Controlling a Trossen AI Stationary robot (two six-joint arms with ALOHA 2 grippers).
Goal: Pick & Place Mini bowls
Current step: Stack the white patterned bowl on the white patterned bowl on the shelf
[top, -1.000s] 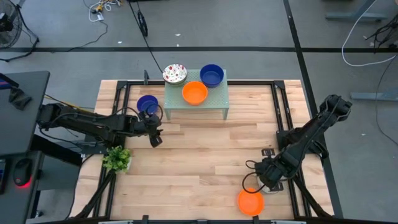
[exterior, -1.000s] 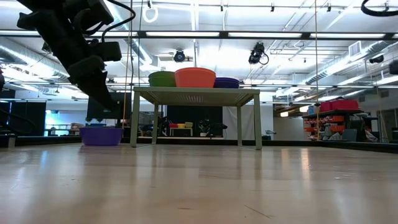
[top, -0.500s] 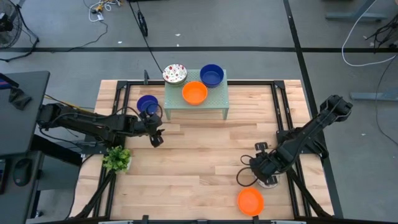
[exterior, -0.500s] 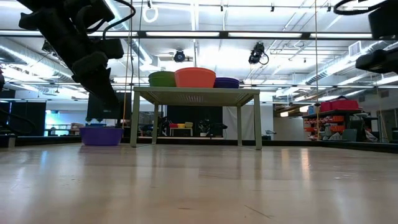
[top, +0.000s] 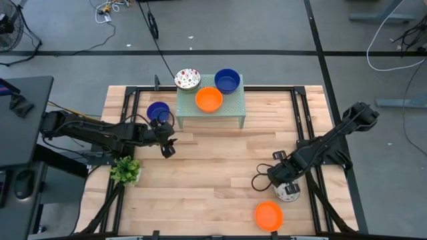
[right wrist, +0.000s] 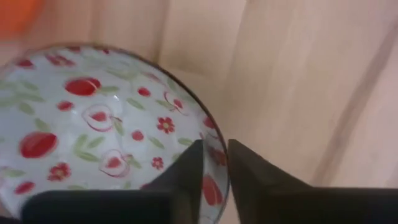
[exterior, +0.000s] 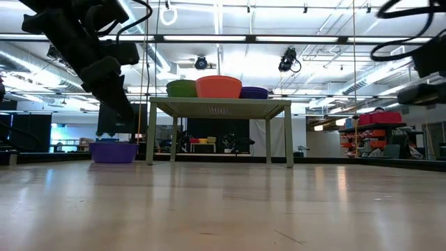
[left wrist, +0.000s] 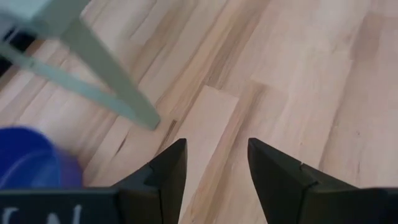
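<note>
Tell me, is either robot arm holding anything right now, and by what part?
Not yet. The right gripper is closing on the rim of the white bowl with red flowers. The left gripper is open and holds nothing.

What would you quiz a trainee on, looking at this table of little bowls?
1. How many mini bowls sit on the green mesh stand? A) two B) three C) five
2. True or false: the left tool is shut on a bowl.
3. Fill in: the right tool is closing on the rim of the ____ bowl.

Key:
1. B.
2. False; its fingers are apart with only bare table between them.
3. Patterned: the white red-patterned bowl.
</note>
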